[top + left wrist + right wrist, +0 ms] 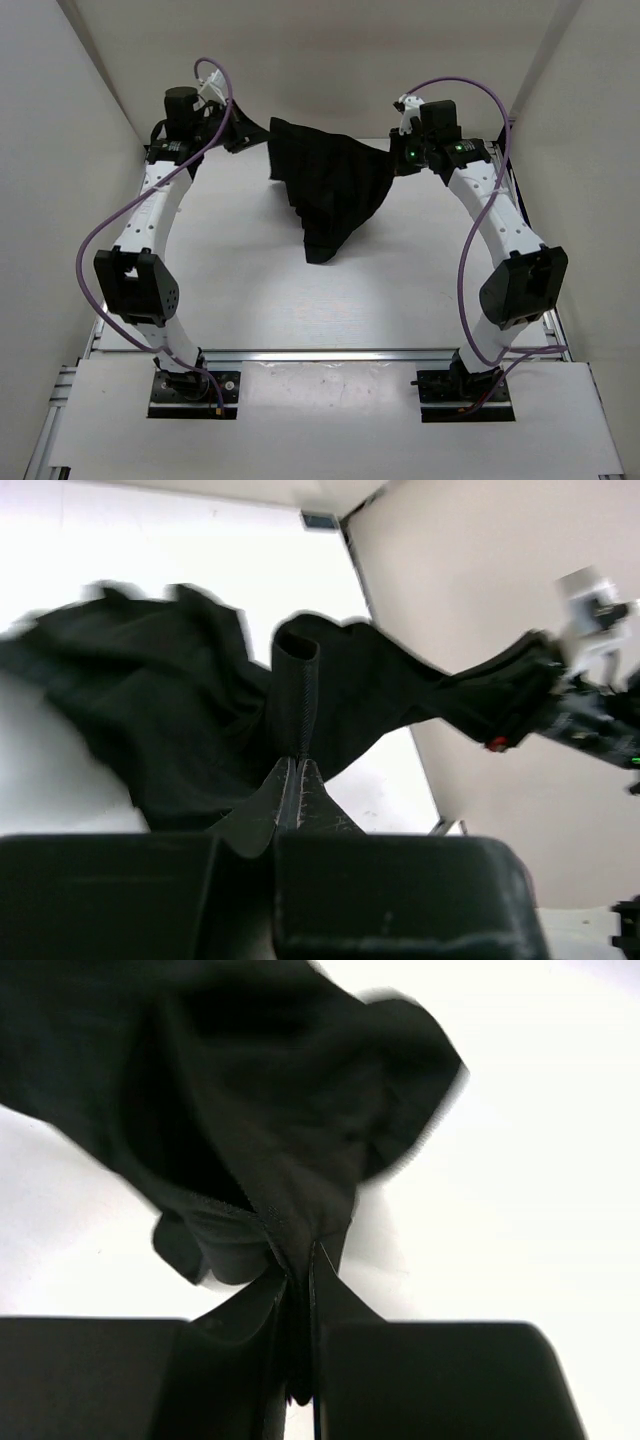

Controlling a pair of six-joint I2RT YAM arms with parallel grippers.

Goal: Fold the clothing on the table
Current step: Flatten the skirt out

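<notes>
The black pleated clothing point(325, 190) hangs stretched between both grippers at the far side of the table point(400, 300), its lower point drooping onto the white surface. My left gripper point(243, 135) is shut on the garment's left corner. In the left wrist view that gripper point(295, 765) pinches a folded hem of the clothing point(180, 710). My right gripper point(400, 155) is shut on the right corner. The right wrist view shows this gripper point(300, 1265) with bunched clothing point(250, 1090) clamped between its jaws.
White walls point(70, 180) close in the table on the left, back and right. An aluminium rail point(330, 355) runs across the near edge by the arm bases. Purple cables point(110, 225) loop beside each arm.
</notes>
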